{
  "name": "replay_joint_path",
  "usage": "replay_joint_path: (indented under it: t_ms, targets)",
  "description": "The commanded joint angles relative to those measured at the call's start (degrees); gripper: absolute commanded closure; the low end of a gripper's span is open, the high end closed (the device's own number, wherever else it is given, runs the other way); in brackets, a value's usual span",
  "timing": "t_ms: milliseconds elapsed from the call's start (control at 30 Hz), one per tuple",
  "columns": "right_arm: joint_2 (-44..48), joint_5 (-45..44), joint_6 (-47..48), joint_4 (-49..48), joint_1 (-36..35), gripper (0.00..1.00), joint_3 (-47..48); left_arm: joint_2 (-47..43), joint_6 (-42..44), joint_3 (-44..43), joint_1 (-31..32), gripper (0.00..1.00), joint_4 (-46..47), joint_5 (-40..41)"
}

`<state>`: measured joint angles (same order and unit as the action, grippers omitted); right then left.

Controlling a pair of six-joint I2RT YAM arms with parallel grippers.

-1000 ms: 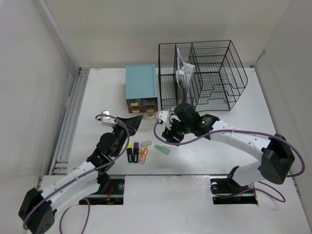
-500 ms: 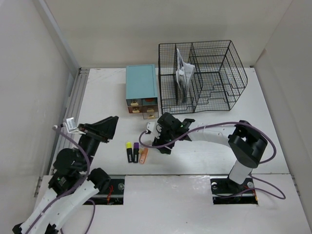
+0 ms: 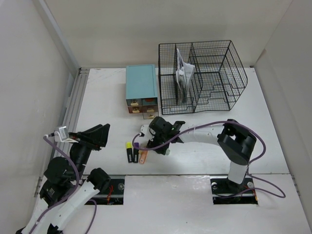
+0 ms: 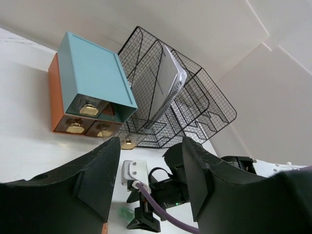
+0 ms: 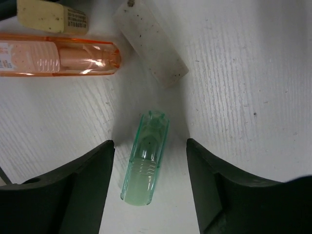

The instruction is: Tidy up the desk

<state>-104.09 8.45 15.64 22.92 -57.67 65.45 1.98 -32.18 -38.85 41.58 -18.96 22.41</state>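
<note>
The white desk [image 3: 102,97] carries a row of highlighters near its front: yellow [image 3: 128,151], purple [image 3: 135,152] and orange [image 3: 143,155]. A translucent green highlighter [image 5: 145,163] lies flat between the fingers of my right gripper [image 5: 149,146], which is open and straddles it without touching. From above, that gripper [image 3: 163,148] hangs low just right of the row. My left gripper [image 3: 100,134] is drawn back over the front left of the desk; its jaws [image 4: 151,142] are open with nothing between them.
A teal-topped drawer box [image 3: 141,87] has one small drawer [image 3: 150,115] pulled out. The black wire rack [image 3: 202,75] with papers stands behind the right gripper. A white eraser [image 5: 151,46] and a beige one [image 5: 51,17] lie by the orange highlighter [image 5: 58,53].
My left arm has pulled back to the front left and its jaws have opened. My right gripper has moved left and nearer, ending over the green highlighter.
</note>
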Motion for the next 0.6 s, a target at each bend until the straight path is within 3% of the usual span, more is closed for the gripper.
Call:
replay_joint_path:
  t_ms: [0,33,67,167,300,567]
  targets:
    - [-1.81,-4.40,-1.66,0.64,-1.65,0.35,2.40,-0.40,1.42,-0.26,0.25,0.49,-0.64,1.32]
    - [-1.81,-4.40,-1.66,1.25,-1.66,0.40,2.40,-0.40,1.94,-0.26,0.25,0.49,-0.64,1.32]
    - [-2.42,-4.40,-2.19,1.25,-1.66,0.56,2.92,-0.40,1.95,-0.78,0.25,0.49,-1.16,1.84]
    - [-2.96,-5.63,-2.19,1.96,-2.27,0.81,2.93,-0.40,1.95,-0.79,0.25,0.49,-1.17,1.84]
    - [-2.96,-5.64,-1.06,3.19,-2.27,1.00,4.24,-0.92,1.95,-0.79,0.25,0.49,-1.17,2.37]
    - [6.35,-3.62,7.65,10.21,-2.27,1.00,16.10,-0.92,1.95,-0.79,0.25,0.48,-1.17,2.90]
